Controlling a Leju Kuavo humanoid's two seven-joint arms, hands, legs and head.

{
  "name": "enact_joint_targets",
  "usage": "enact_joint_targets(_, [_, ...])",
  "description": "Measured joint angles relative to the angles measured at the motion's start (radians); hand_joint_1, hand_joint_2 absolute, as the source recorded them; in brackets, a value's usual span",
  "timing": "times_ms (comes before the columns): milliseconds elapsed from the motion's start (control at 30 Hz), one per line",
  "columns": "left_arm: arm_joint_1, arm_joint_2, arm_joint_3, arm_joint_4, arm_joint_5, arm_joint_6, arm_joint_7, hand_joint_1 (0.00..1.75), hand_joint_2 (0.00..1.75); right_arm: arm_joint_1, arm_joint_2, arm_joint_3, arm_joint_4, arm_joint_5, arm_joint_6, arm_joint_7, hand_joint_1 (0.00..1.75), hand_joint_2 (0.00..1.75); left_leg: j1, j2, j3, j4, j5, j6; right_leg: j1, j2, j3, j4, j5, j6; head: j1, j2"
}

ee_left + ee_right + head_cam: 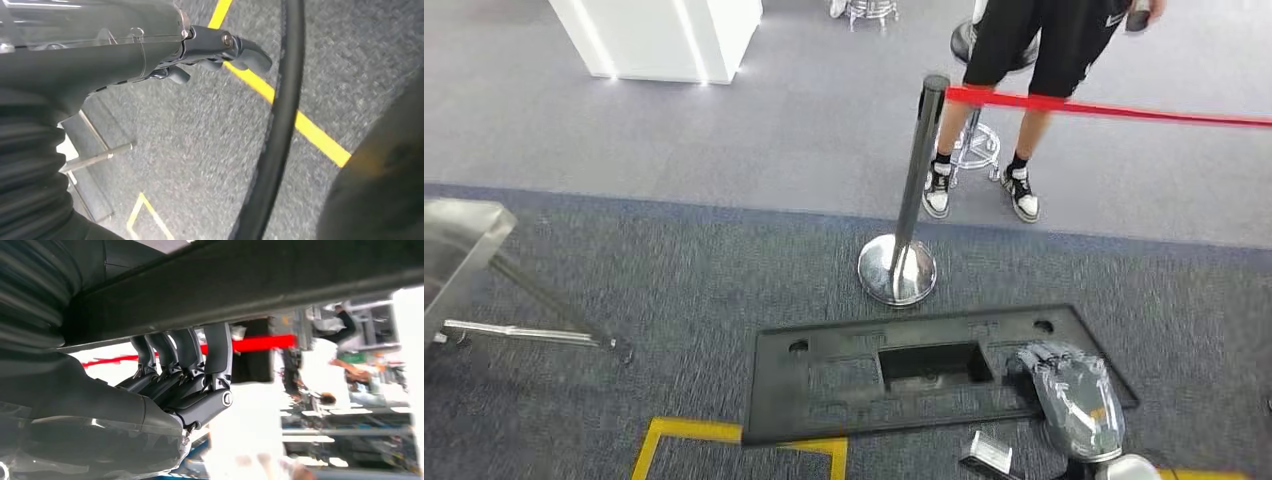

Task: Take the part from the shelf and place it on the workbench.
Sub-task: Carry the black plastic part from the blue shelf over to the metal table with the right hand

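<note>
The right robot hand (pixel 1079 400) gripped the black plastic panel (pixel 924 372) at its end — fingers (pixel 187 357) hooked over the edge, panel stretching away to that hand's left above the grey carpet (pixel 684 270). The left robot hand (pixel 210 50) hung near the floor with fingers curled on nothing. Beyond the panel stood a chrome stanchion (pixel 904 220) with red belt (pixel 1114 108).

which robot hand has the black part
The right robot hand grips the flat black part at its end; the left robot hand hangs over carpet, holding nothing.
</note>
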Motion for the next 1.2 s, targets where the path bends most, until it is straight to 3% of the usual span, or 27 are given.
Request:
enact_joint_targets(67, [-0.002,0.0,0.0,0.0,0.0,0.0,0.0,0.0,1.75,0.004,-0.003,0.0,-0.001,0.0,-0.002,0.0,1.59,1.75,0.004,-0.02,0.006,-0.008,0.006,0.005,-0.003,0.057,-0.054,0.113,-0.058,0.002,0.0,0.0])
enact_joint_targets(100, [-0.003,0.0,0.0,0.0,0.0,0.0,0.0,0.0,1.75,0.007,-0.004,0.0,-0.001,0.0,-0.002,0.0,1.59,1.75,0.004,-0.033,0.006,-0.007,0.006,0.005,-0.004,0.069,-0.085,0.171,-0.079,0.005,0.0,0.0])
enact_joint_targets(133, [-0.003,0.0,0.0,0.0,0.0,0.0,0.0,0.0,1.75,0.008,-0.004,0.0,-0.001,0.0,-0.002,0.0,1.59,1.75,0.005,-0.046,0.006,-0.005,0.004,0.004,-0.007,0.073,-0.108,0.206,-0.082,0.008,0.0,0.0])
enact_joint_targets(167, [-0.003,0.0,0.0,0.0,0.002,0.0,0.001,0.0,1.75,0.01,-0.004,0.0,-0.001,-0.001,-0.002,0.0,1.59,1.75,0.006,-0.061,0.006,-0.002,0.002,0.002,-0.011,0.074,-0.115,0.206,-0.065,0.012,0.0,0.0])
enact_joint_targets(233, [-0.002,-0.001,0.001,0.0,0.007,0.0,0.007,0.0,1.75,0.011,-0.005,0.001,-0.001,-0.002,-0.003,0.004,1.59,1.75,0.012,-0.091,0.005,0.014,-0.007,-0.007,-0.022,0.089,-0.081,0.111,0.009,0.023,0.0,0.0])
enact_joint_targets(267, [-0.003,-0.001,0.001,0.0,0.01,0.0,0.012,0.0,1.75,0.012,-0.006,0.001,0.0,-0.003,-0.004,0.007,1.59,1.75,0.014,-0.104,0.0,0.027,-0.014,-0.015,-0.028,0.113,-0.057,0.053,0.035,0.029,0.0,0.0])
enact_joint_targets(333, [-0.003,-0.001,0.002,0.0,0.014,0.001,0.02,0.0,1.75,0.016,-0.007,0.002,-0.001,-0.004,-0.007,0.015,1.59,1.75,0.016,-0.128,-0.014,0.05,-0.025,-0.029,-0.032,0.143,-0.032,-0.009,0.053,0.028,0.0,0.0])
enact_joint_targets(367, [-0.002,0.0,0.003,0.0,0.015,0.001,0.023,0.0,1.75,0.018,-0.008,0.002,-0.001,-0.004,-0.009,0.019,1.59,1.75,0.018,-0.139,-0.022,0.055,-0.026,-0.036,-0.029,0.146,-0.032,-0.01,0.047,0.023,0.0,0.0])
enact_joint_targets(400, [0.0,-0.001,0.004,0.0,0.016,0.001,0.025,0.0,1.75,0.021,-0.009,0.003,-0.002,-0.004,-0.011,0.022,1.59,1.75,0.02,-0.149,-0.027,0.056,-0.026,-0.041,-0.027,0.133,-0.033,-0.01,0.048,0.014,0.0,0.0])
enact_joint_targets(433, [0.003,-0.001,0.005,0.0,0.017,0.001,0.025,0.0,1.75,0.023,-0.011,0.003,-0.003,-0.004,-0.013,0.024,1.59,1.75,0.022,-0.145,-0.03,0.058,-0.026,-0.045,-0.025,0.122,-0.031,-0.012,0.049,0.008,0.0,0.0])
enact_joint_targets(467, [0.004,-0.002,0.006,0.0,0.018,0.001,0.026,0.0,1.75,0.024,-0.013,0.003,-0.005,-0.003,-0.014,0.027,1.59,1.75,0.022,-0.125,-0.036,0.07,-0.033,-0.048,-0.024,0.111,-0.029,-0.014,0.049,0.001,0.0,0.0])
enact_joint_targets(567, [-0.001,-0.004,0.006,0.0,0.02,0.002,0.026,0.0,1.75,0.035,-0.017,0.003,-0.013,-0.003,-0.018,0.033,1.59,1.75,0.022,-0.036,-0.103,0.206,-0.101,-0.055,-0.018,0.071,-0.024,-0.017,0.046,-0.014,0.0,0.0])
enact_joint_targets(633, [-0.003,-0.005,0.006,0.0,0.021,0.003,0.026,0.0,1.75,0.04,-0.02,0.003,-0.014,-0.003,-0.019,0.036,1.59,1.75,0.024,-0.022,-0.158,0.309,-0.137,-0.057,-0.011,0.041,-0.021,-0.017,0.042,-0.019,0.0,0.0])
enact_joint_targets(667, [-0.003,-0.005,0.006,0.0,0.021,0.003,0.025,0.0,1.75,0.042,-0.02,0.003,-0.014,-0.003,-0.02,0.039,1.59,1.75,0.024,-0.02,-0.167,0.322,-0.131,-0.055,-0.008,0.027,-0.019,-0.017,0.04,-0.02,0.0,0.0])
enact_joint_targets(733, [-0.001,-0.005,0.006,0.0,0.021,0.003,0.022,0.0,1.75,0.048,-0.023,0.003,-0.018,-0.002,-0.02,0.047,1.59,1.75,0.02,-0.01,-0.13,0.247,-0.076,-0.046,-0.004,0.002,-0.011,-0.017,0.033,-0.021,0.0,0.0])
enact_joint_targets(800, [-0.001,-0.005,0.006,0.0,0.02,0.003,0.02,0.0,1.75,0.058,-0.029,0.002,-0.029,0.001,-0.021,0.06,1.59,1.75,0.007,0.03,-0.07,0.127,-0.029,-0.032,0.0,-0.021,-0.002,-0.018,0.026,-0.017,0.0,0.0])
enact_joint_targets(867, [-0.002,-0.004,0.006,0.0,0.018,0.003,0.018,0.0,1.75,0.07,-0.038,0.001,-0.043,0.006,-0.022,0.075,1.59,1.75,-0.007,0.051,-0.047,0.072,-0.021,-0.02,0.001,-0.043,0.004,-0.022,0.022,-0.009,0.0,0.0])
enact_joint_targets(933, [0.001,-0.002,0.006,0.0,0.015,0.003,0.018,0.0,1.75,0.078,-0.046,0.0,-0.054,0.01,-0.023,0.086,1.59,1.75,-0.009,0.029,-0.041,0.055,-0.016,-0.008,-0.001,-0.059,0.013,-0.03,0.019,0.002,0.0,0.0])
enact_joint_targets(967, [0.003,-0.001,0.006,0.0,0.014,0.003,0.017,0.0,1.75,0.079,-0.05,-0.001,-0.058,0.011,-0.022,0.089,1.59,1.75,-0.008,0.017,-0.033,0.043,-0.011,-0.004,-0.003,-0.046,0.017,-0.028,0.015,0.006,0.0,0.0])
enact_joint_targets(1033, [0.001,-0.001,0.006,0.0,0.011,0.003,0.016,0.0,1.75,0.08,-0.057,-0.003,-0.063,0.011,-0.023,0.094,1.59,1.75,-0.002,-0.003,-0.015,0.02,0.0,0.006,-0.007,0.015,-0.002,0.023,-0.018,0.011,0.0,0.0])
enact_joint_targets(1067, [-0.001,-0.001,0.006,0.0,0.01,0.002,0.016,0.0,1.75,0.081,-0.06,-0.003,-0.063,0.01,-0.023,0.095,1.59,1.75,-0.002,-0.013,-0.012,0.016,0.001,0.009,-0.008,0.047,-0.031,0.077,-0.044,0.011,0.0,0.0])
enact_joint_targets(1133, [-0.004,-0.001,0.005,0.0,0.009,0.001,0.016,0.0,1.75,0.082,-0.062,-0.004,-0.062,0.003,-0.022,0.096,1.59,1.75,-0.002,-0.038,-0.012,0.017,0.001,0.013,-0.01,0.071,-0.1,0.19,-0.085,0.013,0.0,0.0])
enact_joint_targets(1167, [-0.005,-0.001,0.005,0.0,0.009,0.0,0.016,0.0,1.75,0.079,-0.062,-0.004,-0.059,-0.002,-0.022,0.095,1.59,1.75,-0.001,-0.052,-0.011,0.019,0.0,0.012,-0.011,0.073,-0.12,0.213,-0.081,0.016,0.0,0.0])
enact_joint_targets(1200, [-0.005,0.0,0.005,0.0,0.008,-0.002,0.015,0.0,1.75,0.071,-0.062,-0.003,-0.054,-0.009,-0.02,0.092,1.59,1.75,0.0,-0.067,-0.011,0.023,-0.002,0.01,-0.014,0.074,-0.121,0.198,-0.055,0.019,0.0,0.0])
